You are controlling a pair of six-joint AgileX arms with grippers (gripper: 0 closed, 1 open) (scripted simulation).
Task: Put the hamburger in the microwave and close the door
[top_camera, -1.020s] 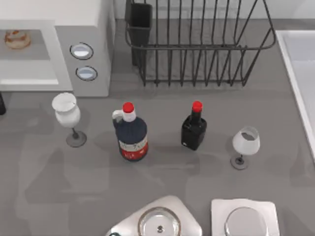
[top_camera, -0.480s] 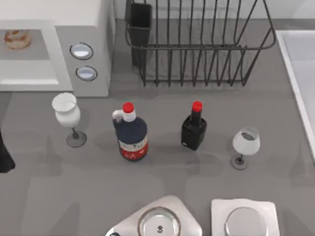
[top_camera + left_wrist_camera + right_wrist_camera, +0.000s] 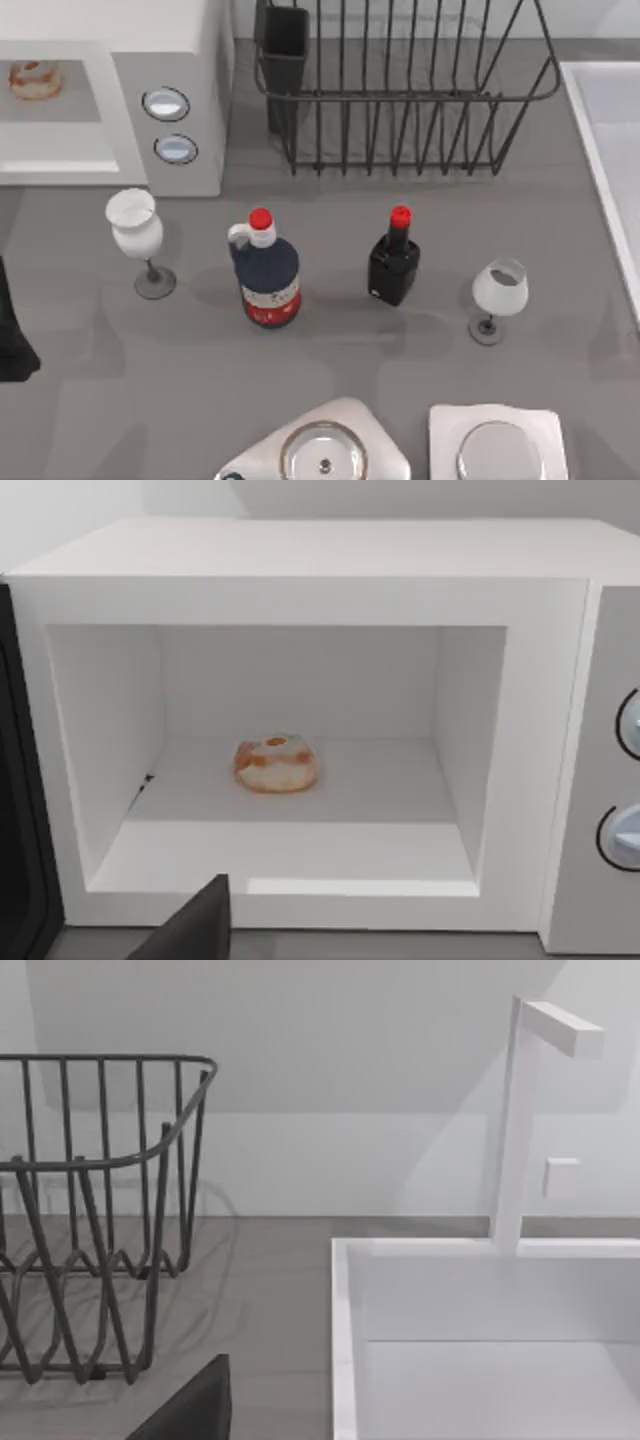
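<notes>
The hamburger (image 3: 277, 765) lies inside the microwave (image 3: 330, 575); you must now close its door (image 3: 20, 810). I cannot tell the left end effector's (image 3: 12, 340) opening.

grey table (image 3: 560, 180), matte, soft shadows under even light. plain pale wall (image 3: 330, 1080) behind it. white sink (image 3: 480, 1300) at the table's right side, with a white square-section faucet (image 3: 520, 1110).

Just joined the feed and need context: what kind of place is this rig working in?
Most likely a simulated kitchen counter: a white boxy microwave with a tan-and-orange hamburger inside, a black wire dish rack, and a white sink basin with a tap.
</notes>
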